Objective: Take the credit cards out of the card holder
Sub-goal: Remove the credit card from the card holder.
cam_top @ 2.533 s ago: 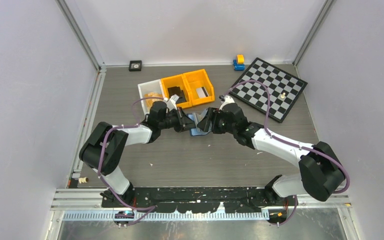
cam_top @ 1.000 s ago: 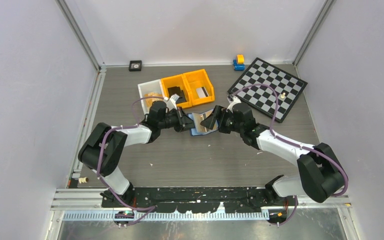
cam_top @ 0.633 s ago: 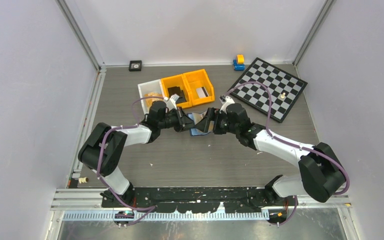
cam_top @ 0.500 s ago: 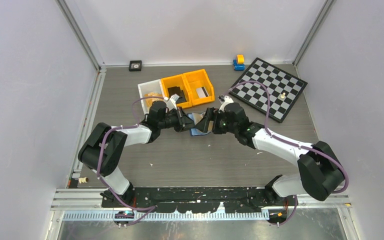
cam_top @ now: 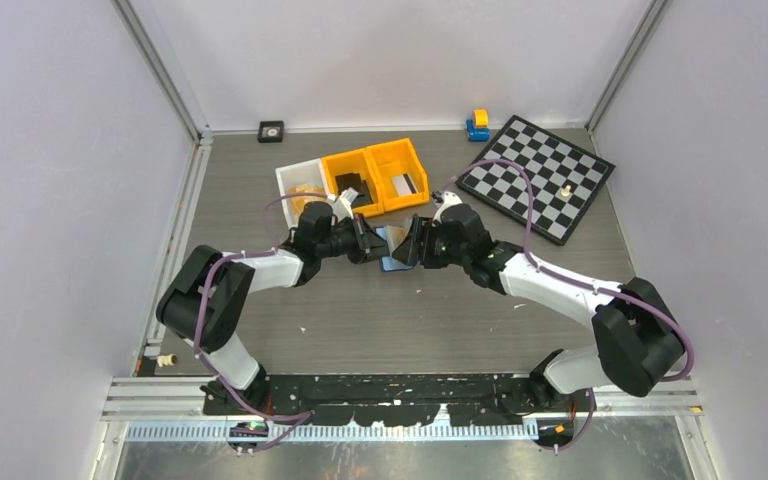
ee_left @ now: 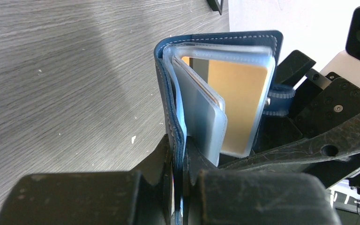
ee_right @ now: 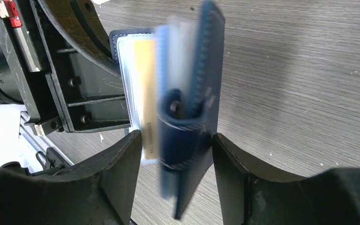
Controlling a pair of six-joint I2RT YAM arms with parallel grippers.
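From above, find the card holder (cam_top: 391, 252) caught between both hands, right at the tip of the left gripper (cam_top: 372, 246) and right at the tip of the right gripper (cam_top: 408, 248). Through the left wrist camera, see the left gripper (ee_left: 178, 157) clamped narrow on the holder's navy spine, with the clear sleeves (ee_left: 201, 117) fanned open just past the fingertips and the tan card (ee_left: 236, 101) showing in the far sleeve. Hold that pinch firm and steady. Through the right wrist camera, see the right gripper (ee_right: 176, 159) standing wide astride the outer cover and snap tab (ee_right: 177, 112), with the tan card (ee_right: 145, 93) on the side nearer the left gripper. Cannot tell whether the pads press yet. Probably best to shift off the cover, narrow onto the card's free edge alone, then draw straight out along the sleeve, away from the left gripper, without twisting.
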